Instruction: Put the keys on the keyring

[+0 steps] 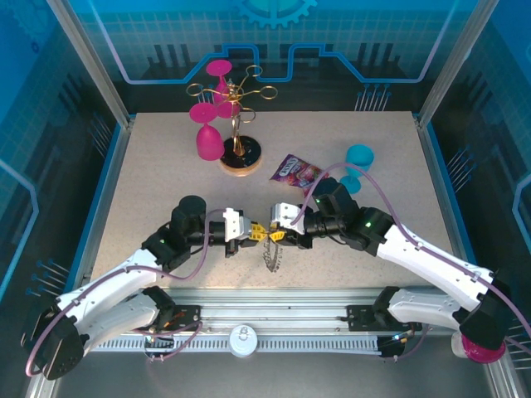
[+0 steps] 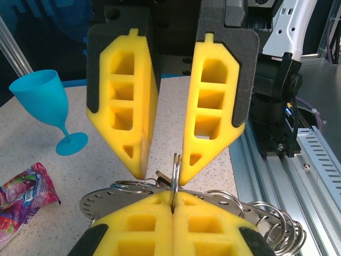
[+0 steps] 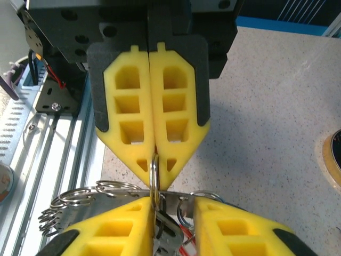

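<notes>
L gripper (image 2: pixel 173 201) pinches one wire loop (image 2: pixel 176 169) of keyring (image 2: pixel 104 201), pads tight. R gripper (image 2: pixel 161 176) jaws slightly apart. Hold L steady; align R w/ loop gap, advance slowly.

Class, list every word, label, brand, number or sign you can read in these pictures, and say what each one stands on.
No text can be read in these pictures.
snack packet: light lettering on its purple and pink wrapper, too small and blurred to read from the top view, and just as blurred from the left wrist view.
gear emblem: a drawing alone, with no words or numbers.
</notes>
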{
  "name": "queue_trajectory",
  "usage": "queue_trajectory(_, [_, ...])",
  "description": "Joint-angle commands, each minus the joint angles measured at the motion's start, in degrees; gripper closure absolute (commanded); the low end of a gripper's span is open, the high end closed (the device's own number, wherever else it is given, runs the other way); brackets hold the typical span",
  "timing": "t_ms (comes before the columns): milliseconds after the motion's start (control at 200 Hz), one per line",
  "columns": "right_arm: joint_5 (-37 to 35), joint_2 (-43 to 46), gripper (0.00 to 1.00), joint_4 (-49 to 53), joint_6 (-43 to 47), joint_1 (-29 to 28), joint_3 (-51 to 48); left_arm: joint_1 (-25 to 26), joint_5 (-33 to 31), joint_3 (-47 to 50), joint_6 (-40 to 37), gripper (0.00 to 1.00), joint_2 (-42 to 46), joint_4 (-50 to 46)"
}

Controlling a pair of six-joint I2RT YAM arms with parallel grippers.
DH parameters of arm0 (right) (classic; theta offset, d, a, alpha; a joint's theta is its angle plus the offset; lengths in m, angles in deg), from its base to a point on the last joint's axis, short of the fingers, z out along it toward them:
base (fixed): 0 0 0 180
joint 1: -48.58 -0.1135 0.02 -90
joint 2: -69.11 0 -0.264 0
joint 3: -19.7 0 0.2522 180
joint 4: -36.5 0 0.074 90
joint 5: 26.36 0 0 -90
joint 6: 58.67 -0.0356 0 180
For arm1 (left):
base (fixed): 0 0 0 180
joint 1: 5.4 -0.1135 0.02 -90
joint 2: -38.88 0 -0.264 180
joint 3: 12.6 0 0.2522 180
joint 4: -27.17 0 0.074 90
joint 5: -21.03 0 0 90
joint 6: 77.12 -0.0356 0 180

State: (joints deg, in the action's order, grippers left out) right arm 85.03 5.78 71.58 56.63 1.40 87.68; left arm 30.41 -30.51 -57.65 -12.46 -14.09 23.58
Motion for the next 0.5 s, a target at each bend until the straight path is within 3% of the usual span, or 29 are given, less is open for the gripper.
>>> queue_trajectory(0, [2.8, 0.3, 0.78, -3.6, -1.3, 0.5, -0.5, 0.4, 2.7, 0.7, 1.2, 1.0, 0.9, 3.4])
queue_trajectory(160, [4.0, 0.1, 1.0, -3.5, -1.3, 0.5, -0.4, 0.4, 2.3, 0.7, 1.2, 1.0, 0.8, 3.2])
queue_trajectory(230, [4.1, -0.1, 1.0, -2.1, -0.6, 0.5, 0.2, 0.4, 0.9, 0.5, 1.1, 1.0, 0.8, 2.7])
queue_trajectory(260, [4.0, -0.2, 1.0, -1.2, 0.0, 0.5, 0.6, 0.4, 0.2, 0.3, 0.9, 0.89, 0.8, 2.0])
queue_trajectory(295, [3.6, -0.5, 1.0, 0.3, 0.8, 0.4, 1.2, 0.4, -0.5, 0.0, 0.1, 0.83, 0.8, 1.0])
queue_trajectory(495, [-1.6, -4.1, 1.0, 10.7, 7.1, -1.5, 7.0, 0.4, -0.8, -2.4, -2.8, 0.83, 0.4, -4.5])
